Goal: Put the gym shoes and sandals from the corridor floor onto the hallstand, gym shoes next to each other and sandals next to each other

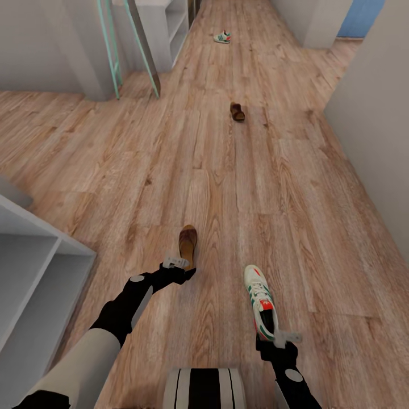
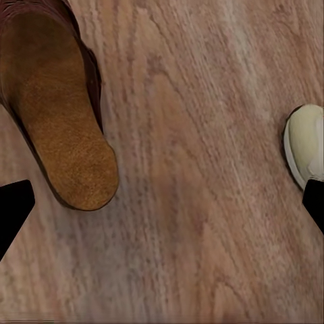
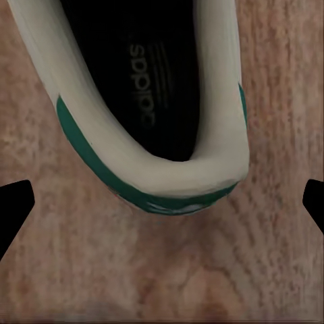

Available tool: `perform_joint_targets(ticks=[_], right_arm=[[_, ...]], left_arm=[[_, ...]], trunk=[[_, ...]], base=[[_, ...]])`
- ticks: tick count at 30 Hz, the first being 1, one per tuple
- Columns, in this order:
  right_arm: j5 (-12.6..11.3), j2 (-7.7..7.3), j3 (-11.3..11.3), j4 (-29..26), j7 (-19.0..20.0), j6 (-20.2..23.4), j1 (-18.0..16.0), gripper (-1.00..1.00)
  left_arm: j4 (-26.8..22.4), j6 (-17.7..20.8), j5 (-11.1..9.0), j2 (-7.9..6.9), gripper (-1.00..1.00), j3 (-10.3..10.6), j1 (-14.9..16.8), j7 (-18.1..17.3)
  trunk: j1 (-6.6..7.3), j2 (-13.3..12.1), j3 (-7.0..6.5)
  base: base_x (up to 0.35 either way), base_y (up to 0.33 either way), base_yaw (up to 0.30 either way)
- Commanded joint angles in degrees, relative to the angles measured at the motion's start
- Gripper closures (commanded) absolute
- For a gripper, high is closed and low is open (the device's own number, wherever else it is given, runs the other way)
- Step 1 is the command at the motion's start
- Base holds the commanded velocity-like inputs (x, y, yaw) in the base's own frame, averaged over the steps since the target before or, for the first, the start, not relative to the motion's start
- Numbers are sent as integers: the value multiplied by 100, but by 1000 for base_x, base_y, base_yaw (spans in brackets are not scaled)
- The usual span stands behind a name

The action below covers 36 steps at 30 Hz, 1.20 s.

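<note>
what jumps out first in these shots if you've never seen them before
Two shoes lie on the wood floor right before the robot: a brown sandal at the left gripper and a white-and-green gym shoe at the right gripper, both grippers open. Farther down the corridor lie a second sandal and another gym shoe.

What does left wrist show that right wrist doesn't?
Left wrist: the near sandal, its tan footbed facing the camera, plus the toe of the near gym shoe at the frame edge, both apart from the left end effector fingertips.
Right wrist: the heel end of that gym shoe close up, with its dark insole, printed adidas logo and green trim, ahead of the right end effector.
Both: wood-plank corridor floor, dark fingertips spread at the frame edges, nothing held between them.
</note>
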State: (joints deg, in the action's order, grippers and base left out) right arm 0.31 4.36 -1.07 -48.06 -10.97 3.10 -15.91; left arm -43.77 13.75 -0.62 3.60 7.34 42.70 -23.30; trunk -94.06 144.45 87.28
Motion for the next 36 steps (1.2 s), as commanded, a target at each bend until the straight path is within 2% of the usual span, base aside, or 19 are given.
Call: perform_joint_targets(ticks=[1, 11, 20, 36], right_arm=[[4, 4, -7, -11, -10, 33, 0, -100], [4, 4, -7, -11, -10, 33, 0, -100], [1, 4, -7, -20, -12, 33, 0, -100], [-4, 4, -13, -20, -18, 33, -1, -100]], left_arm=[[-9, 41, -8, 1, -100, -4, 1, -16], [-9, 40, -10, 1, -100, -4, 1, -14], [-9, 35, -8, 1, -100, -4, 1, 4], [-31, 22, -9, 1, -100, -4, -5, 9]], trunk=[[-1, 3, 31], [-27, 16, 329], [-27, 16, 396], [-27, 16, 412]], base=[[0, 0, -2], [0, 0, -1], [0, 0, 0], [32, 0, 0]])
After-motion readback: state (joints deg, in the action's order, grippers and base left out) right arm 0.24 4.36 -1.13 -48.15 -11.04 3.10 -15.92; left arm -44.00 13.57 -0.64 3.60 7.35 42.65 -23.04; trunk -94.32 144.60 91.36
